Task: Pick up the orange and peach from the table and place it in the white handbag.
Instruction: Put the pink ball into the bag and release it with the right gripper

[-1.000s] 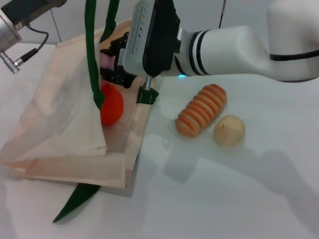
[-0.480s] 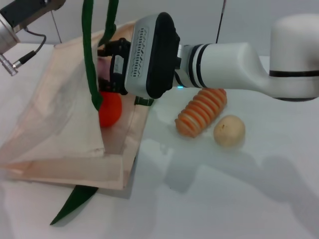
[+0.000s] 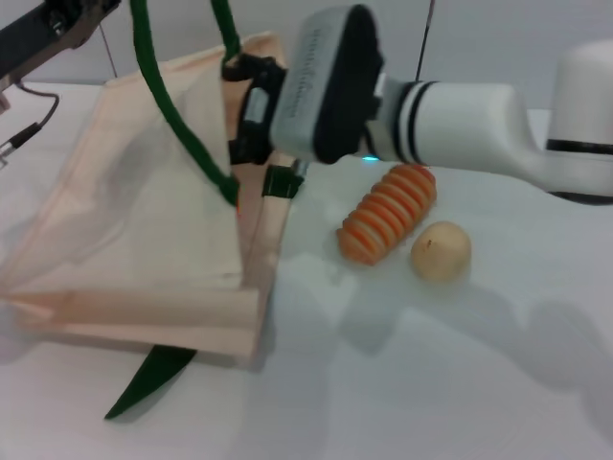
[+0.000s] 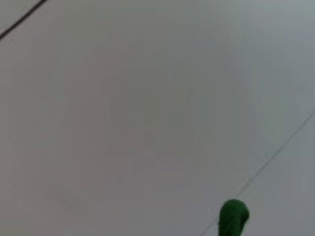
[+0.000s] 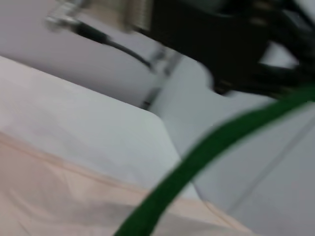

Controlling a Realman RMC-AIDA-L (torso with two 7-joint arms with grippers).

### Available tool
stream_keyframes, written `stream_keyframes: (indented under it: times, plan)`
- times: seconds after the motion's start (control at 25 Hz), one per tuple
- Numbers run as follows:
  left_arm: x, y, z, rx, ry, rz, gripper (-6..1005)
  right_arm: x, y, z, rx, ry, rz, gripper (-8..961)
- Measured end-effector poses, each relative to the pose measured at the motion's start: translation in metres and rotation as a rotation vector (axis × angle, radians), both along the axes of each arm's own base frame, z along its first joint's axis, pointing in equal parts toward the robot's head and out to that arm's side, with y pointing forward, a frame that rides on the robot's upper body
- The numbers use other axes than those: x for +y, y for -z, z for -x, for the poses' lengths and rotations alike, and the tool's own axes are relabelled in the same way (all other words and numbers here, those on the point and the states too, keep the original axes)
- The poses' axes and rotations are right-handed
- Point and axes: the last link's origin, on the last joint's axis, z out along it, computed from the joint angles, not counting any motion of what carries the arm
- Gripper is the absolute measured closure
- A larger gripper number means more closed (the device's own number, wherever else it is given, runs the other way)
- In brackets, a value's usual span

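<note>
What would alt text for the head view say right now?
The right end effector sits at the mouth of the cream cloth handbag with green straps, whose folds hide any fruit inside. A ridged orange-and-cream striped item and a tan ball lie on the white table beside it.

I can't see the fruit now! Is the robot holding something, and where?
The left arm holds the white handbag by a green strap. The right pincer, at the bag's mouth, holds nothing.

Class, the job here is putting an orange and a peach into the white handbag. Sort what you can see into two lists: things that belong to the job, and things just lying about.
Belongs to the job:
white handbag
right gripper, at the bag's mouth
orange and peach: not visible now

Just lying about:
ridged orange-and-cream item
pale tan ball
</note>
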Motion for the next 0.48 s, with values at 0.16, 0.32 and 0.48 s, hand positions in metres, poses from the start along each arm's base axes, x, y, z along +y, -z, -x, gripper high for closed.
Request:
stream_keyframes:
  times: [0.16,0.32,0.48]
  plan:
    - [-0.002,-0.002,0.005,0.001,-0.016,-0.007,876,0.006,-0.008,-0.015,0.001,0.030,-0.030,66]
    - [-0.001,-0.002,0.008,0.011,-0.036,-0.008,875,0.008,-0.011,-0.026,-0.002,0.055,-0.043,69]
    - [-0.001,-0.002,0.015,0.020,-0.072,-0.020,874,0.016,-0.020,-0.038,0.006,0.106,-0.082,69]
